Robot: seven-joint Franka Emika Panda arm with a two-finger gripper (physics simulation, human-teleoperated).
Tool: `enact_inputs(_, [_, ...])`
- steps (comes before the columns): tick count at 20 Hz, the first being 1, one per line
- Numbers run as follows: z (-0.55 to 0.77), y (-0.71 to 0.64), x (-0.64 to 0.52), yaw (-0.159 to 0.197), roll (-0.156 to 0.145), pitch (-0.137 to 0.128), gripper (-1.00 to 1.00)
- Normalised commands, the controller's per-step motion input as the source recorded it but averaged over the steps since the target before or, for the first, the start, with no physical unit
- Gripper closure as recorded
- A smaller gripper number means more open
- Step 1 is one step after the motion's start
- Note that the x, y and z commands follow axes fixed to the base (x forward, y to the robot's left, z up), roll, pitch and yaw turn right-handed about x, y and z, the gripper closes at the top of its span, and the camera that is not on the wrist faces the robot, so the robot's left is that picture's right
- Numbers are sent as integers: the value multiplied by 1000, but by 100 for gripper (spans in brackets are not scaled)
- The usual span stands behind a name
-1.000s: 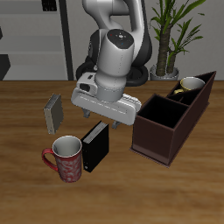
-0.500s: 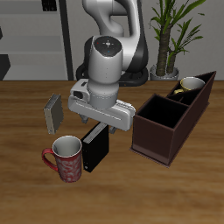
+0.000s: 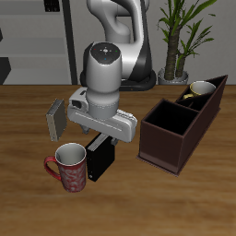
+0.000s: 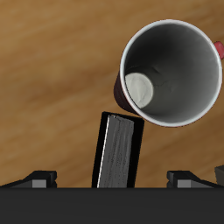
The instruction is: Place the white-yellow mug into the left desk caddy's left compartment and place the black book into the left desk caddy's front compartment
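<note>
The black book (image 3: 100, 159) stands upright on the table beside the red mug; its pale page edges show in the wrist view (image 4: 118, 156). My gripper (image 3: 100, 136) hangs open just above the book, its fingertips (image 4: 39, 179) spread wide to either side of it and touching nothing. The white-yellow mug (image 3: 198, 90) sits inside the left desk caddy (image 3: 175, 138), in the section at its taller, slanted end. The caddy's large square section nearest the book looks empty.
A red patterned mug (image 3: 69, 168) stands right against the black book, nearer the table's front edge, and fills much of the wrist view (image 4: 171, 74). A small grey book (image 3: 57, 118) stands behind it. A potted plant (image 3: 180, 37) is behind the caddy.
The arm has swung away from the caddy and dropped lower, bringing the open gripper over the black book. Nothing on the table has moved.
</note>
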Motion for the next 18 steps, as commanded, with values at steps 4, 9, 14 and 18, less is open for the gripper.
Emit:
enact_inputs(4, [-110, -87, 29, -33, 7, 10, -100])
enact_inputs(9, [-186, -61, 6, -10, -4, 16, -100])
enact_inputs(14, [-229, -67, 42, -17, -15, 19, 100])
enact_inputs(18, [-260, -104, 42, -30, -5, 25, 100])
